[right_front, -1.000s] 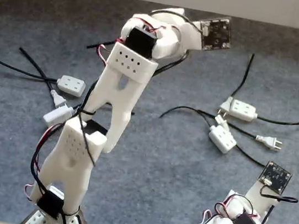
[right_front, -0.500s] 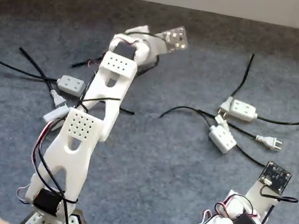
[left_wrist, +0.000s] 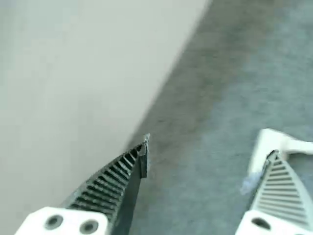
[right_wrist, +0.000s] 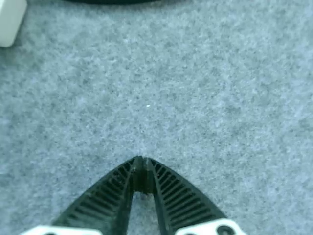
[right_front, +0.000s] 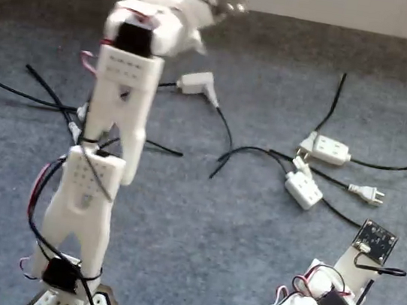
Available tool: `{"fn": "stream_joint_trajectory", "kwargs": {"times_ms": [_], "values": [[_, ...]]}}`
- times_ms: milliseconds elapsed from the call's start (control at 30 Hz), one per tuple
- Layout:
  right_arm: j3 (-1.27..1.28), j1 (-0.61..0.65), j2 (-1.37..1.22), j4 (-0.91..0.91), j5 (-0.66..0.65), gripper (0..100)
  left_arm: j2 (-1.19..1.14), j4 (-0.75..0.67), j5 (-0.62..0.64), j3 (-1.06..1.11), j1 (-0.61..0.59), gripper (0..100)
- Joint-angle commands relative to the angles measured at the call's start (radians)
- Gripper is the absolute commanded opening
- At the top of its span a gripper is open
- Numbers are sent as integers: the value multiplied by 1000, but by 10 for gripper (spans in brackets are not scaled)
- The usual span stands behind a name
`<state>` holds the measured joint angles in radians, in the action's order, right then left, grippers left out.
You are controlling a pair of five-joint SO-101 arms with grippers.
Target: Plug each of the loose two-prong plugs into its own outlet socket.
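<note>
**Left end effector open at the far plug; right end effector closed and idle.**

Nearest, the right arm's black ribbed end effector (right_wrist: pixel 143 164) is closed on nothing over the grey felt-covered tabletop (right_front: pixel 236 241), probably parked to leave the work area free. Mid-field, a loose white 2-prong plug on a black cord (right_front: pixel 368 193) lies beside a white outlet socket block (right_front: pixel 331 148). Farther off, a white angled plug (right_front: pixel 196 83) lies flat on the tabletop. The left end effector (left_wrist: pixel 208 149) hangs just beyond it by the pale back wall (left_wrist: pixel 73 73), jaws spread and empty, apparently having just released it.

No readable text, labels or numbers appear on anything.
</note>
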<state>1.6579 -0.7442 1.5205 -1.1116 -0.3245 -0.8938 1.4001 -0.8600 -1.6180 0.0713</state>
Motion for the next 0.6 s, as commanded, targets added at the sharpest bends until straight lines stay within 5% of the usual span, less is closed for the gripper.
{"fn": "stream_joint_trajectory", "kwargs": {"times_ms": [0,300,433,567], "values": [[35,-1,-12,25,-14,8,203,57,14,-41,-110,344],[35,1,-12,25,-14,8,354,370,295,-28,-443,344],[35,19,-12,25,-14,8,361,374,511,134,-535,344],[36,18,-12,25,-14,8,357,373,509,325,-536,344]]}}
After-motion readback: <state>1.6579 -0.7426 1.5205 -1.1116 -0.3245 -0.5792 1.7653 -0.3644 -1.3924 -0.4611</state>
